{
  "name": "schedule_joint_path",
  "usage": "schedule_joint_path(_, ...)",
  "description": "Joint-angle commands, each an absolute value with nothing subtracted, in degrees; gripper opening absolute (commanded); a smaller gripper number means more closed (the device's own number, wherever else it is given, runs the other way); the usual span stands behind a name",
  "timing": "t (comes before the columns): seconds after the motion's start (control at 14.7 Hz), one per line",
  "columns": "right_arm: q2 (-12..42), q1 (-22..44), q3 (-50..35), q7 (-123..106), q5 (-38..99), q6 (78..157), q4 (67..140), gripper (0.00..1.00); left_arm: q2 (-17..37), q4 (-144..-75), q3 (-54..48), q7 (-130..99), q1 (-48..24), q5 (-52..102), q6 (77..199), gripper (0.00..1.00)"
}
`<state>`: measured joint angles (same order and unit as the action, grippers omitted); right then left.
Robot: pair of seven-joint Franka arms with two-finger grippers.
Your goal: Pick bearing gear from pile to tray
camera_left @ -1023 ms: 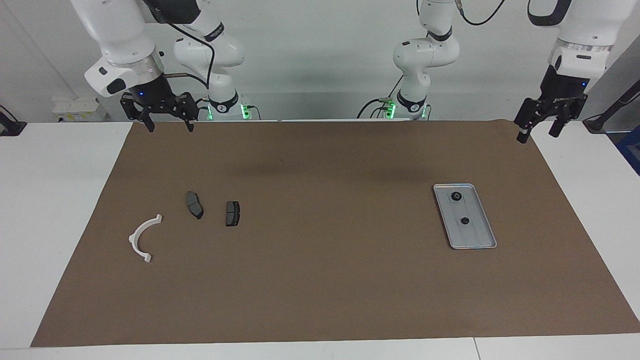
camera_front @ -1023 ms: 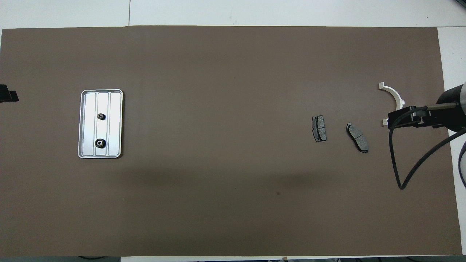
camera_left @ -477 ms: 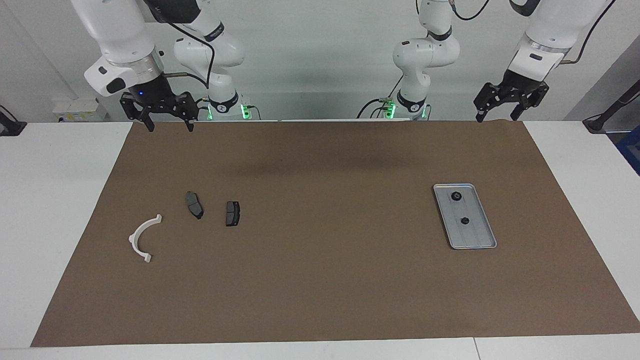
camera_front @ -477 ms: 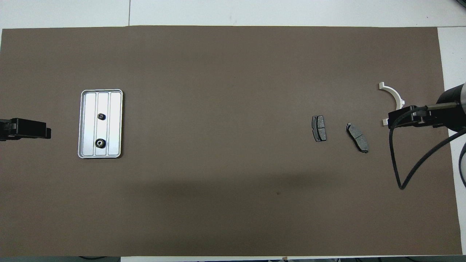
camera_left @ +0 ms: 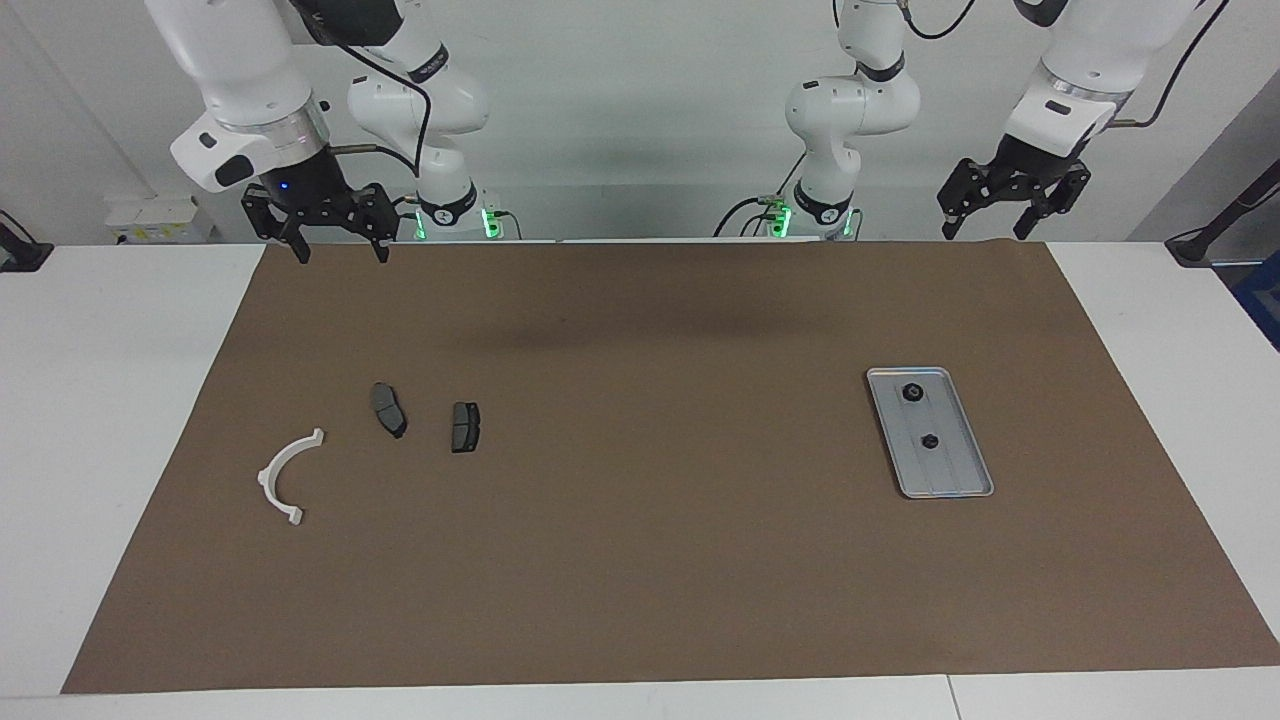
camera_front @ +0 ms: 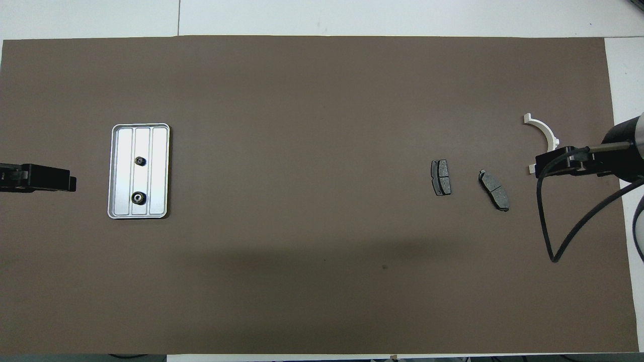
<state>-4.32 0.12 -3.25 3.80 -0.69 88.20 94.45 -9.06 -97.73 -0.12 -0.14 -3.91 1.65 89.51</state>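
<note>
Facing view: a brown paper mat (camera_left: 640,560) covers the white tabletop (camera_left: 110,400). A shallow rectangular silver-grey metal tray (camera_left: 955,482) with a raised rim lies toward the left arm's end. Inside it sit two small black round bearing gears (camera_left: 911,393), apart from one another along the tray's middle, one nearer the robots than the other. Well apart from the tray, toward the right arm's end, lie what is left of the pile: two dark grey brake-pad-shaped pieces (camera_left: 388,409) side by side and a white semicircular plastic arc (camera_left: 283,476) beside them. No round black piece shows among them. The right gripper (camera_left: 335,240) hangs high over the right arm's end of the mat, fingers wide and empty. The left gripper (camera_left: 1010,210) hangs raised, at the tray's end of the mat, fingers wide and empty.

Overhead view: the tray's rim (camera_front: 138,126) frames faint lengthwise ridges and both gears (camera_front: 138,198). The pads (camera_front: 440,177) and the arc (camera_front: 543,130) lie well apart from the tray.

Judging from this, the sorting looks finished. The step in hand is probably a retreat: both arms do best to keep high and clear of the tray so neither gear is disturbed.
</note>
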Motion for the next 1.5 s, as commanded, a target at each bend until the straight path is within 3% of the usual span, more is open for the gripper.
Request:
schedule_joint_path(0.0, -5.01, -0.26, -3.52, 4.66, 0.53, 88.86, 94.92, 1.00, -5.98, -95.36, 5.19, -0.79, -9.32, 2.55, 87.80, 1.00)
schedule_joint_path(0.41, -5.01, -0.53, -3.52, 4.66, 0.53, 88.86, 94.92, 1.00, -4.66, -92.03, 4.92, -0.79, -9.40, 2.02, 86.40, 1.00)
schedule_joint_path(1.43, -5.01, -0.53, -3.52, 4.48, 0.53, 88.86, 94.92, 1.00, -6.86, -93.60, 5.45, 0.09, -9.67, -0.70, 87.71, 1.00)
